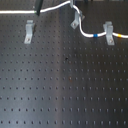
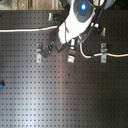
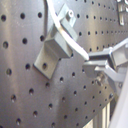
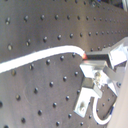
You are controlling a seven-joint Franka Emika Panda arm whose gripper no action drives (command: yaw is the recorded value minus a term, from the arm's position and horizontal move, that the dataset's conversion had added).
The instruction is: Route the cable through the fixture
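Three bent-metal clips stand on the dark perforated breadboard (image 1: 65, 90) in the first exterior view. The short slanted silvery-grey fixture (image 1: 29, 31) sits toward the first exterior view's left, with no cord in it. The long thin white cable (image 1: 92, 35), banded blue and yellow, already runs past the middle clip (image 1: 75, 21) and the broad-topped clip (image 1: 108, 32); I judge the slanted one is left to thread.

In the second exterior view, my arm's white body (image 2: 79, 20) hangs over the board's upper middle, and the gripper (image 2: 49, 50) sits just beside the fixture (image 2: 39, 51), presumably carrying the cord, held mid-length, toward it.

In the first wrist view, the fixture (image 3: 55, 45) fills the frame, the cable (image 3: 75, 47) crossing it into the fingers (image 3: 102, 56), which are pinched on the cord.

In the second wrist view, the cable (image 4: 40, 55) arcs over bare matte plate into the clamped fingertips (image 4: 97, 59). Little of the room is visible beyond the board.
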